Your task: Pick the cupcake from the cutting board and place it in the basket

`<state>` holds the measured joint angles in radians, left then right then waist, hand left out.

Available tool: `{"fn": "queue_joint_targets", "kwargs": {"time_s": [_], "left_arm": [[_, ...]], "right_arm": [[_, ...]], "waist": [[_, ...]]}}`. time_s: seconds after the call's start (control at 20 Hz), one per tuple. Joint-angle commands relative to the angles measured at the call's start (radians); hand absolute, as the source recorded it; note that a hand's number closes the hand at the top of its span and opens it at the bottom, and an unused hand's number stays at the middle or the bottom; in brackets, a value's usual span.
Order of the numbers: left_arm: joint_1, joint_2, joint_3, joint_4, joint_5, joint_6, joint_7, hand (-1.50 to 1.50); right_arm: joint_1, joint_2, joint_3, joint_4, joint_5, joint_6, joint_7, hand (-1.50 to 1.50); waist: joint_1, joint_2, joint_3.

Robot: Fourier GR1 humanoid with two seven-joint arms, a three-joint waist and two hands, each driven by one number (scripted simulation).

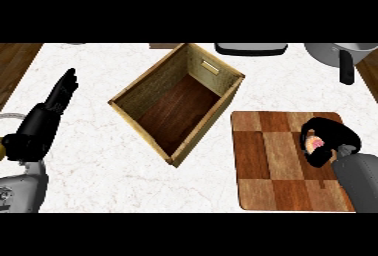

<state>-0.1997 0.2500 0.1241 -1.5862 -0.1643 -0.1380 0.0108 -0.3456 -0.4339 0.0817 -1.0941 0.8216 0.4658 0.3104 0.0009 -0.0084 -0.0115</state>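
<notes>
Left hand (60, 93) at left of frame, upper-middle height: fingers straight, held together, pointing up toward frame's top, holding nothing. Black wrist and forearm run down-left from it to grey arm segment in lower left corner.

Right hand (330, 136) at right of frame, mid-height: fingers and thumb curled into ring, closed round cupcake (316, 143), mostly hiding it. Grey right forearm enters from lower right corner, angled up-left to wrist.

White marble counter (96, 165); wood floor (15, 60) at edges; evenly lit.
</notes>
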Motion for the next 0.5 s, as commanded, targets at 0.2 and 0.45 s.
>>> {"fn": "queue_joint_targets", "kwargs": {"time_s": [0.2,0.45], "left_arm": [[0.049,0.01,0.023,-0.014,-0.005,0.009,0.011,0.0],[0.034,0.026,0.045,-0.034,0.022,-0.007,0.02,0.0]], "right_arm": [[0.205,0.133,-0.007,-0.387,0.1,-0.139,0.429,1.5],[0.295,0.129,0.03,-0.734,0.205,-0.119,0.62,1.5]], "waist": [[-0.06,-0.019,0.007],[-0.043,-0.009,0.008]]}}
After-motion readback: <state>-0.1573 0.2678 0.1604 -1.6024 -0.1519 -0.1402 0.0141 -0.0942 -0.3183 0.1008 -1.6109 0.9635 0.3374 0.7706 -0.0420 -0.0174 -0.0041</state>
